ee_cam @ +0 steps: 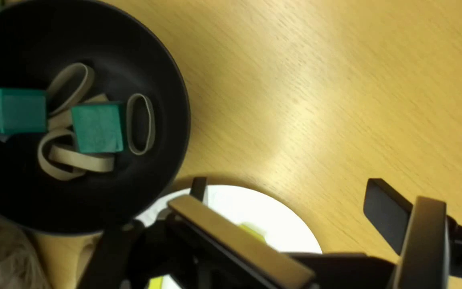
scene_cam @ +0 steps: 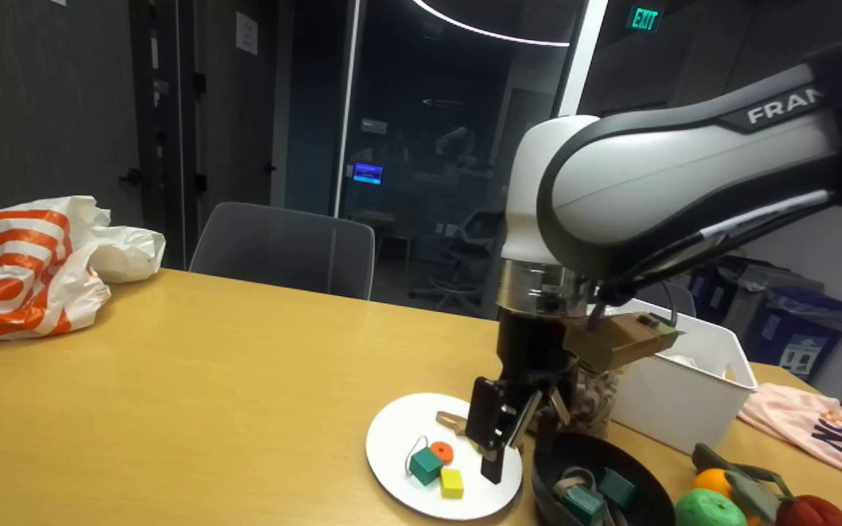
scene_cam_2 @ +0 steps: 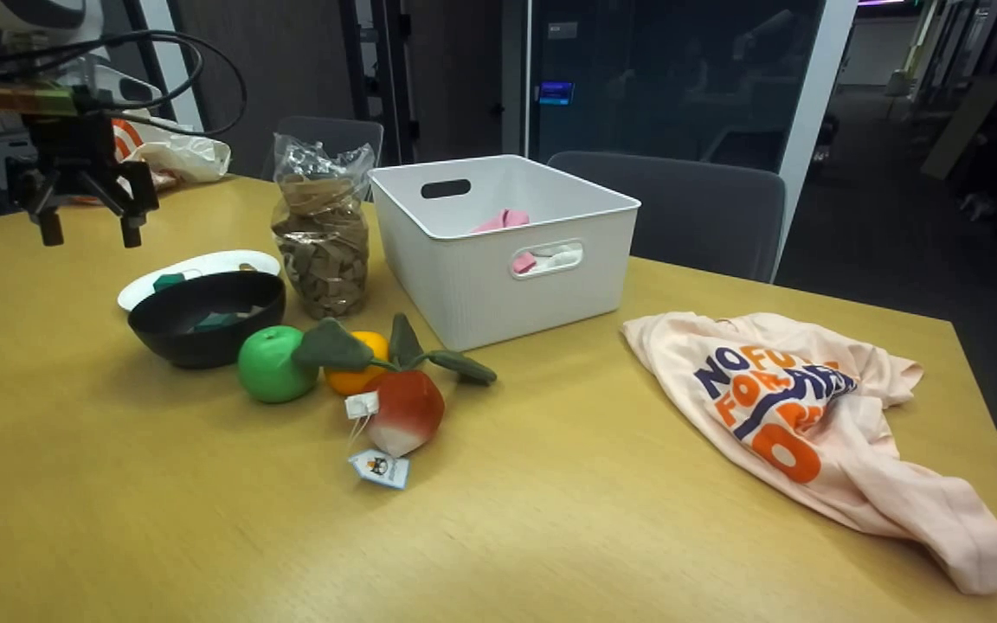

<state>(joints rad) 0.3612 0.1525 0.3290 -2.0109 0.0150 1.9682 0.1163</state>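
The tool (ee_cam: 290, 200) hangs higher than the white plate (ee_cam: 237, 204), seemingly near.

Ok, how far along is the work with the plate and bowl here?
Apparently done: two green blocks and several tan bands sit in the black bowl. In hand: nothing; the jaws stand open with nothing between them. Perhaps left: a third green block, a yellow block and an orange ring, which lie on the white plate, outside the bowl.

A white plate (scene_cam: 394, 442) lies beside a black bowl (ee_cam: 22, 172).
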